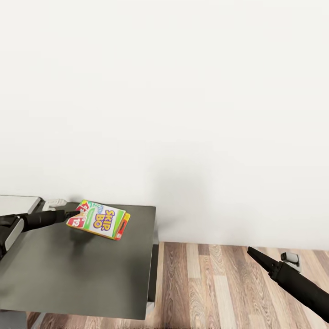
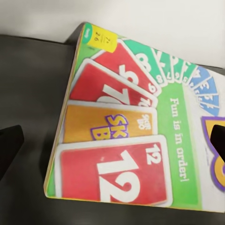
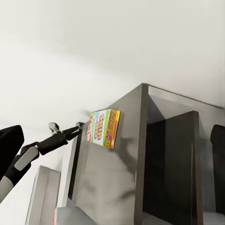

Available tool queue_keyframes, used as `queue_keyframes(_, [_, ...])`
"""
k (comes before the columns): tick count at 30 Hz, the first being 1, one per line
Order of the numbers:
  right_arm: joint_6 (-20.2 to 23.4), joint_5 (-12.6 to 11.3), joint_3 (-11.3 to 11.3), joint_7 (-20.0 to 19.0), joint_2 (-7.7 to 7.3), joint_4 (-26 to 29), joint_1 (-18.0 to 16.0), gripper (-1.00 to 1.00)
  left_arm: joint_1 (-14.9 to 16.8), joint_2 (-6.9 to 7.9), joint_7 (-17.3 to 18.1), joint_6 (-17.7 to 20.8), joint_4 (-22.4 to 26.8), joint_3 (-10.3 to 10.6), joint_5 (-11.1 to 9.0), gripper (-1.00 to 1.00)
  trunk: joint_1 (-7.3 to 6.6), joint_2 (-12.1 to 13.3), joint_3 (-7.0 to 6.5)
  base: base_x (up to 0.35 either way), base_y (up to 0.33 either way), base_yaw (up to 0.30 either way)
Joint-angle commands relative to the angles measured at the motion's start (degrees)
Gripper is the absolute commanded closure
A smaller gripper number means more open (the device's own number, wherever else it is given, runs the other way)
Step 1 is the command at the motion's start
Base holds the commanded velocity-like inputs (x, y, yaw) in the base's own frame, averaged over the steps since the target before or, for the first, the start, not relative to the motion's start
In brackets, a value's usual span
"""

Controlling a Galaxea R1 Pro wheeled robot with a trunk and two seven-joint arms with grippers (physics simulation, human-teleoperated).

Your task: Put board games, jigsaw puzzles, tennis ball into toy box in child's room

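— What's printed on it?

— The board game (image 1: 97, 219) reads "SKIP BO" in purple; up close I see "Fun is in order!" on a green band, a red "12" card, and "SK B" on an orange card.

— Where is it?

— Lying on the far part of the dark grey table (image 1: 91, 278), my left gripper (image 1: 76, 213) open over its left end.

— And your other hand?

— My right gripper (image 1: 251, 251) hangs over the wood plank floor (image 1: 219, 288), right of the table, nothing in it; I can't tell its finger gap.

— The room?

— A plain white wall (image 1: 183, 91) behind.
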State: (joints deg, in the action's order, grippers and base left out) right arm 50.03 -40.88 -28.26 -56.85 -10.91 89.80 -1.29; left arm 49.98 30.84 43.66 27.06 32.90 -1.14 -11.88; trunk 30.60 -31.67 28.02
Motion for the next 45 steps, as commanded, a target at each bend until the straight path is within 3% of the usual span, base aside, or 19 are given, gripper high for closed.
queue_keyframes(1, [0.3, -0.1, 0.0, -0.1, 0.00, 0.0, 0.0, -1.00, 0.0, 0.00, 0.1, 0.4, 0.2, -0.1, -0.3, -1.00, 0.02, -0.1, 0.16, 0.000, 0.000, 0.000])
queue_keyframes(45, [0.2, 0.0, 0.0, -0.1, -0.15, 0.0, 0.0, -1.00, 1.3, -0.43, 0.5, 0.2, 2.6, 0.1, 0.2, -1.00, 0.02, -0.1, 4.29, 0.000, 0.000, 0.000])
